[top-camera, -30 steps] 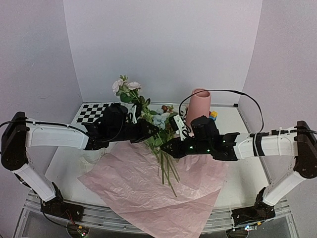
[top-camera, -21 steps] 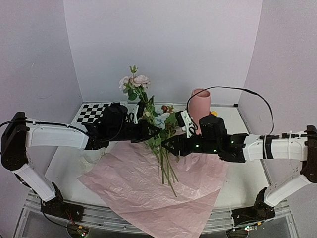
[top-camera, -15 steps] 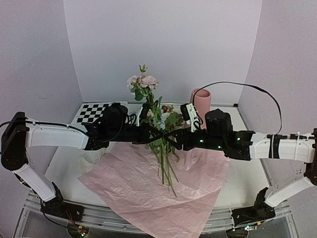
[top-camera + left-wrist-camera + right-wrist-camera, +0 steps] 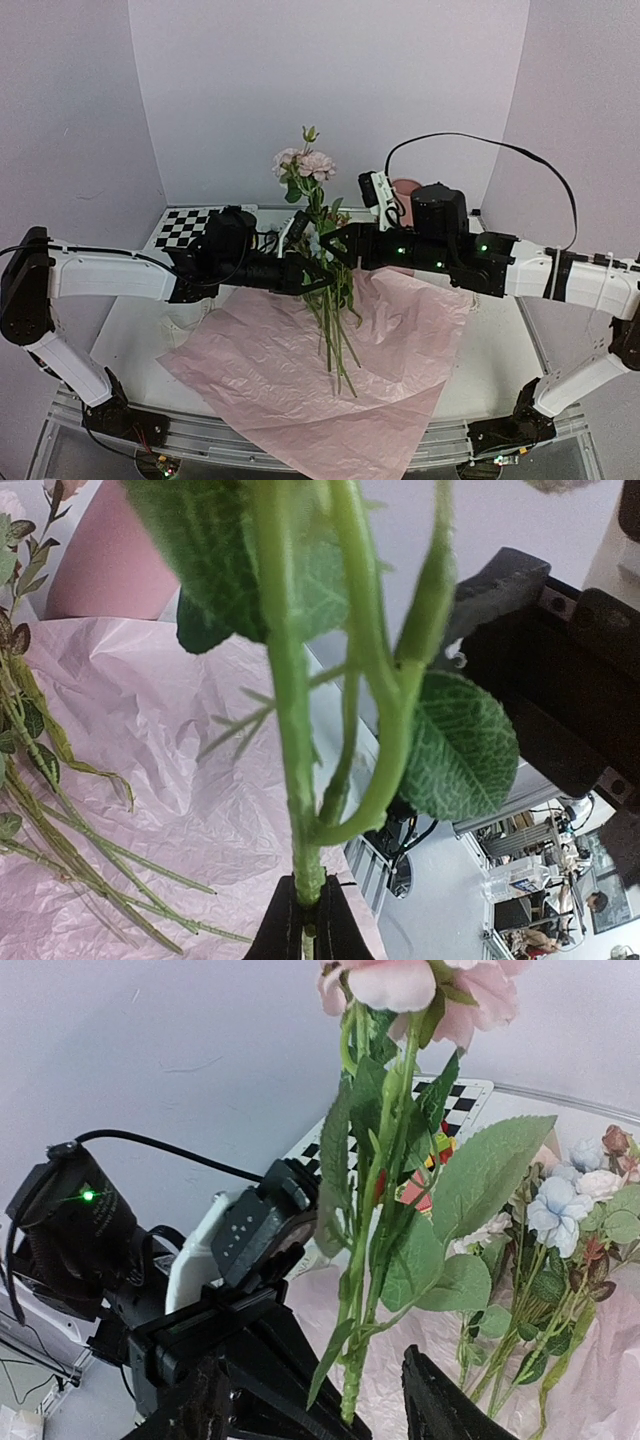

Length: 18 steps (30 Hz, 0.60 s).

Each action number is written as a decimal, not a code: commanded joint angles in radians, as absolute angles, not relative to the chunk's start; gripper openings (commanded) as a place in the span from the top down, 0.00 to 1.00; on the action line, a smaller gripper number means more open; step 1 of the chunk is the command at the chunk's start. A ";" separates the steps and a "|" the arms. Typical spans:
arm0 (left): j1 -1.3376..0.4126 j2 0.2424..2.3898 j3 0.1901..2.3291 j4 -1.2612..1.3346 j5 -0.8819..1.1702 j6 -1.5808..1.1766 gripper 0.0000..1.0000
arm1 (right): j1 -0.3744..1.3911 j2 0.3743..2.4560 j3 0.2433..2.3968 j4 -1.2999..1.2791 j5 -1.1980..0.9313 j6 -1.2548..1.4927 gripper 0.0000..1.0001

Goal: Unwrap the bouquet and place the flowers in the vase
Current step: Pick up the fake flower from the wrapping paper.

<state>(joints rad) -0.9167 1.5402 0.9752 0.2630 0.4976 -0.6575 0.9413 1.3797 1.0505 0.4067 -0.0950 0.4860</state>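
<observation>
Left gripper [image 4: 305,925] clamped on pink flower stem [image 4: 288,730], holding it upright; right gripper [image 4: 330,1400] jaws apart astride it, presumably for handover

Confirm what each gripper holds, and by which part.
Left gripper is shut low on the green stem of one upright pale pink artificial flower. Right gripper is open, jaws either side of that stem, gripping nothing.

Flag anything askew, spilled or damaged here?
Nothing damaged or spilled. The crinkled pink paper sheet hangs over the near edge of the table, and most flowers lie loose on it. One pink-bloomed stem stands upright, pinched in the left gripper; the right gripper has its fingers open around it.
</observation>
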 commanded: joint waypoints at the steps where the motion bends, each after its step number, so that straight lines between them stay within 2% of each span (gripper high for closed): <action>1: -0.928 1.490 1.001 0.302 0.523 -0.632 1.00 | 0.941 1.428 1.126 0.350 -0.087 0.480 0.42; 5: -0.936 1.487 1.001 0.300 0.525 -0.627 1.00 | 0.942 1.455 1.151 0.329 -0.091 0.485 0.46; 15: -0.945 1.489 1.004 0.293 0.527 -0.618 0.98 | 0.941 1.468 1.170 0.320 -0.103 0.485 0.71; 18: -0.945 1.492 1.006 0.285 0.525 -0.616 0.97 | 0.942 1.473 1.174 0.317 -0.108 0.484 0.81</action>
